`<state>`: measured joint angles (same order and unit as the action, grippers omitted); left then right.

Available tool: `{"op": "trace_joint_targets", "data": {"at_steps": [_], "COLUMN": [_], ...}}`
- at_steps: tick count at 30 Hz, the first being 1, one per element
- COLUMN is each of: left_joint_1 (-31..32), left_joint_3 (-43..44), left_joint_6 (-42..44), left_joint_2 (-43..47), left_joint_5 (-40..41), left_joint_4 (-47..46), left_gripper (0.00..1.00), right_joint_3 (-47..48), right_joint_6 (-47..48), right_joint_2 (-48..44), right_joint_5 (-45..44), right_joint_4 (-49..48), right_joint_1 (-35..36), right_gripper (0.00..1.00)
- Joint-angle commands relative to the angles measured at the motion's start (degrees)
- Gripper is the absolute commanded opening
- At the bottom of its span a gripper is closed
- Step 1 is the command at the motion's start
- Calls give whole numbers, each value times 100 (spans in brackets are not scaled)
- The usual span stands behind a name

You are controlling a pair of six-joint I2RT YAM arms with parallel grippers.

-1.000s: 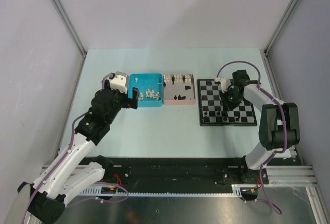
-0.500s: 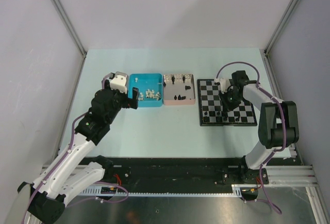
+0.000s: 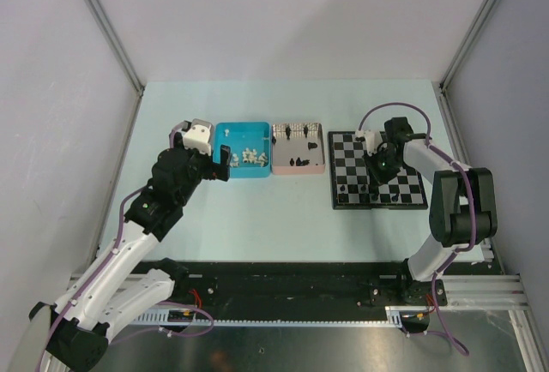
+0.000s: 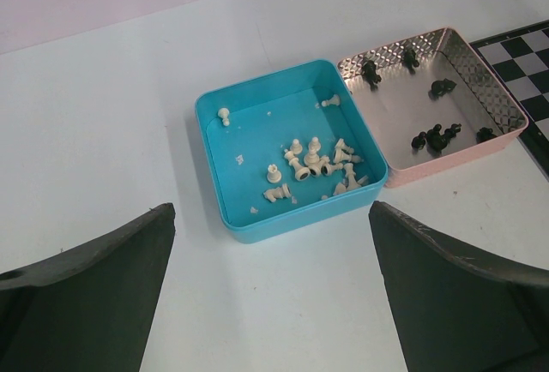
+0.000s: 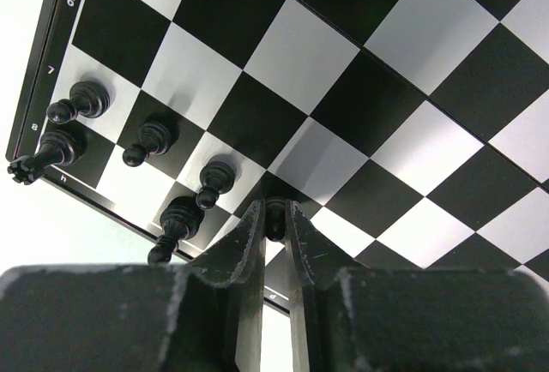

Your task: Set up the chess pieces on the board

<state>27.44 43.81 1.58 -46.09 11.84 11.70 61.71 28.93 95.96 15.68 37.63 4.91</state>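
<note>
Chessboard (image 3: 352, 166) is laid flat on the pale surface (image 3: 283, 218), toward 3 o'clock in the top view. Two square trays are set side by side at its 9 o'clock. The pink tray (image 3: 298, 169) lies just beside the board, and the blue tray (image 3: 244, 125) touches the pink one's 9 o'clock side.

The left end effector (image 3: 223, 165) is held at the blue tray's 9 o'clock edge, spread wide with nothing between its fingers.

The right end effector (image 5: 274, 218) is lowered over the board with its fingers drawn almost together. A single black piece (image 5: 274, 211) is seen between the tips, on a dark square by the board's edge. Whether it is gripped or merely flanked cannot be told.

White chess pieces (image 4: 313, 162) are scattered in the blue tray, most of them toppled. Black chess pieces (image 4: 433, 136) lie loose in the pink tray. Five more black ones (image 5: 146, 142) are stood upright on the board, at 9 o'clock of the enclosed piece in the right wrist view.
</note>
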Motion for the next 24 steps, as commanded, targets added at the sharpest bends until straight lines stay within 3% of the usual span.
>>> {"op": "trace_joint_targets", "data": {"at_steps": [1,10,24], "left_joint_1": [-37,-28,-28], "left_joint_3": [-4,-4,-13], "left_joint_6": [211,211,211], "left_joint_2": [47,47,30], "left_joint_5": [-41,-41,-41], "left_joint_4": [-151,-151,-151], "left_gripper": [100,100,100], "right_joint_3": [7,7,16], "right_joint_6": [-36,-45,60], "right_joint_2": [-25,-201,-1035], "right_joint_5": [-4,66,540], "right_joint_4": [-1,-10,-45], "right_joint_1": [37,10,-174], "right_gripper": [19,24,46]}}
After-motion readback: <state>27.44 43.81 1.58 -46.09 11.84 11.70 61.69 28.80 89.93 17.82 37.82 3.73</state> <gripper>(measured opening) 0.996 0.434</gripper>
